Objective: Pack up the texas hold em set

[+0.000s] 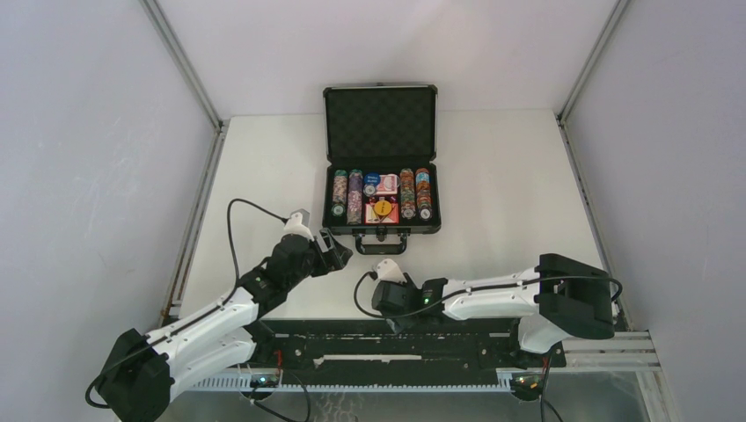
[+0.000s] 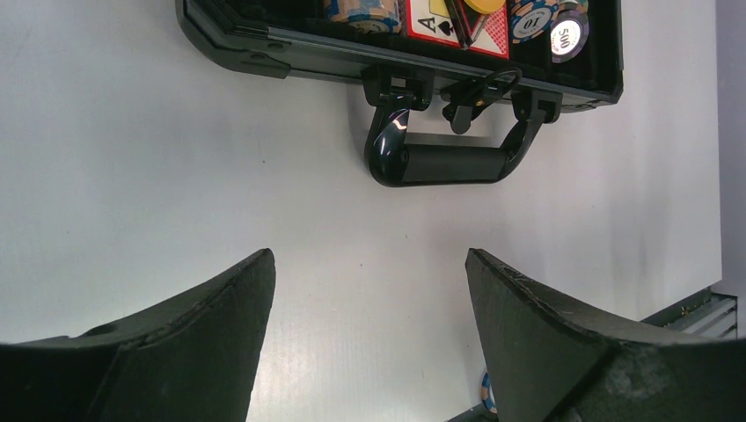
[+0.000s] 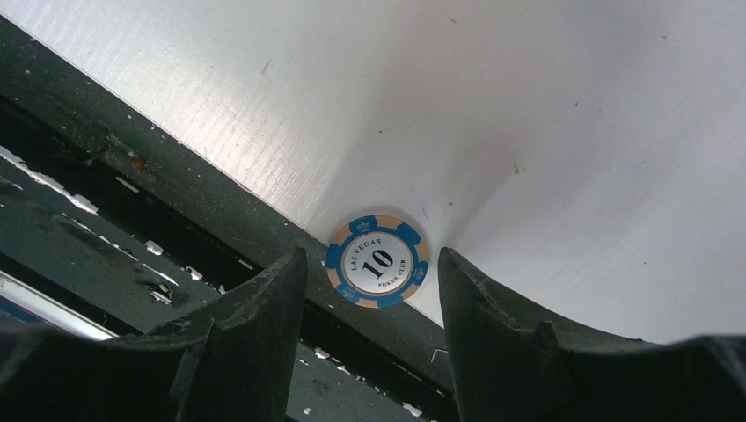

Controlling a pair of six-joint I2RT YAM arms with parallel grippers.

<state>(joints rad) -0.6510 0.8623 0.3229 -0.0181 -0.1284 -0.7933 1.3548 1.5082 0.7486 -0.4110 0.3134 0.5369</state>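
Pale grey walls [image 1: 79,132] close in a white worktop [image 1: 510,176], and the briefcase [image 1: 380,123] of the hold'em set stands at the far middle of it. Its foam-lined lid is propped upright so the tray stays reachable from above. Rows of chips [image 1: 340,195] fill the outer slots on edge, and the red card boxes [image 1: 387,185] and a yellow dealer button [image 1: 382,208] sit in the centre. My left hand [image 2: 369,255] hangs just short of the case's handle [image 2: 453,163], fingers spread and holding nothing, probably waiting out of the way. One stray poker chip [image 3: 377,261] lies flat at the very near edge of the worktop, touching the black rail [image 3: 220,220]. That is why my right hand [image 3: 371,255] is turned down over it, fingers spread to either side and not yet pinching it. I judge the edge makes this awkward, since a nudge could tip the chip off into the rail. Its face reads "LAS VEGAS", "10", "POKER CLUB" on a blue and tan rim. From the left wrist I can read "500" on one packed chip [image 2: 567,40], "10" on its neighbour [image 2: 530,22], and an "A" with a spade on a card box [image 2: 431,22].
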